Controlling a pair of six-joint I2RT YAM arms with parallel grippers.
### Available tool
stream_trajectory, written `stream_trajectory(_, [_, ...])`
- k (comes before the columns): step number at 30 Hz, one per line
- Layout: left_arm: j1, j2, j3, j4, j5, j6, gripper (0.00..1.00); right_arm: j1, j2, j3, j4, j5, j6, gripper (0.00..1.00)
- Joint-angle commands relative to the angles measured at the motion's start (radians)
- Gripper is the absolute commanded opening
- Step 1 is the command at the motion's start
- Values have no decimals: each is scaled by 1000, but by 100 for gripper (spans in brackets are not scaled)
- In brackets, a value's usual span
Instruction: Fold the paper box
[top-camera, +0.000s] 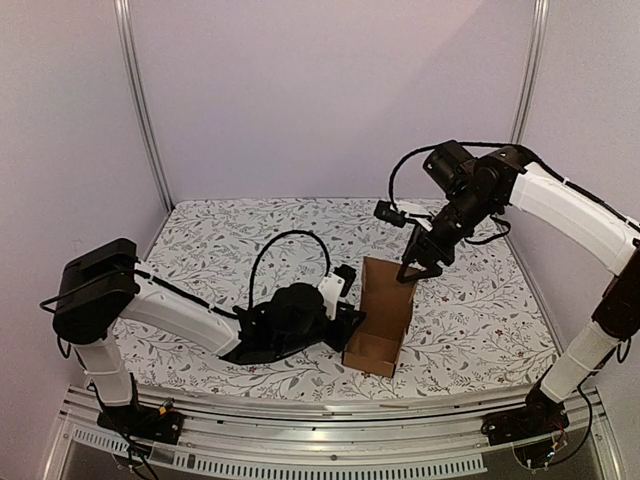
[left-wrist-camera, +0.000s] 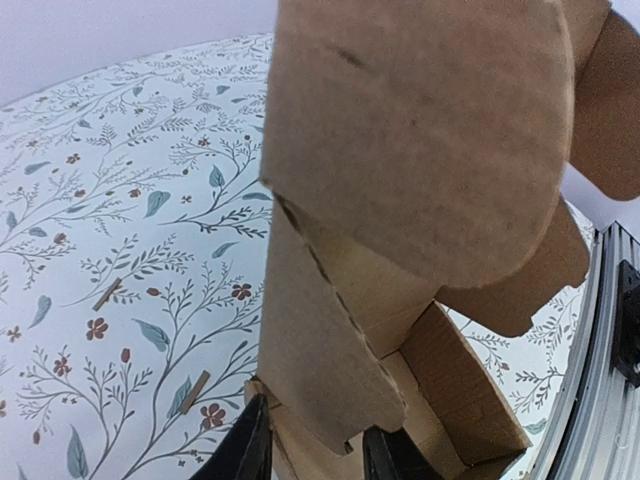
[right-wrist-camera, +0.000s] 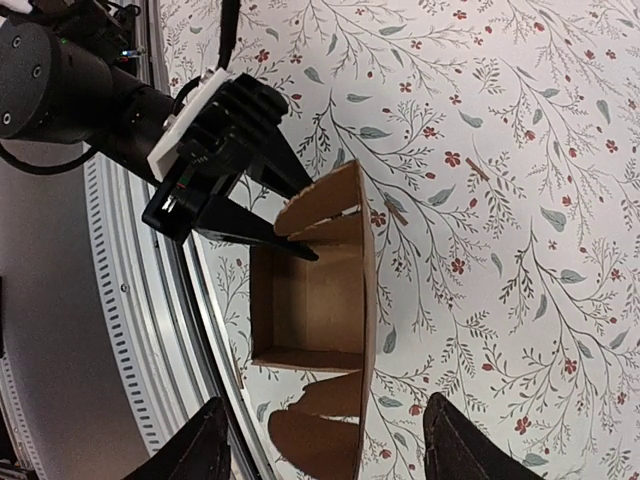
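Near the middle of the flower-patterned table (top-camera: 230, 240), close to its front edge, the paper box (top-camera: 385, 305) sits half formed. The left gripper (top-camera: 350, 318) reaches in low from the left, and its fingers (left-wrist-camera: 250, 450) are partly open around a side flap of the box, not yet pinching it (one tip sits inside the tray, the other outside against a rounded flap). The right gripper (top-camera: 418, 268) hovers over the box's far upper edge with its fingers (right-wrist-camera: 205, 450) spread wide, gripping nothing; whether a tip brushes the cardboard cannot be told. The box rests with its open compartment facing up. A tall panel stands along its far side and rounded tab flaps stick out at both ends. That tall panel makes the longest run of cardboard roughly upright, leaning slightly away from the arms' bases.
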Motion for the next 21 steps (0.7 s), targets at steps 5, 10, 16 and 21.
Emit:
stream_trajectory(5, [-13, -8, 33, 0, -13, 38, 32, -233, -166, -116, -45, -171, -197, 72])
stream_trajectory(10, [-14, 2, 143, -193, -37, 41, 37, -337, -192, -315, 43, -241, -400, 75])
stream_trajectory(16, [-13, -17, 172, -249, -33, 74, 23, -289, -213, -517, 254, -253, -479, 75])
stream_trajectory(21, [-11, 1, 214, -319, -30, 72, 11, -259, -167, -548, 340, -256, -466, 71])
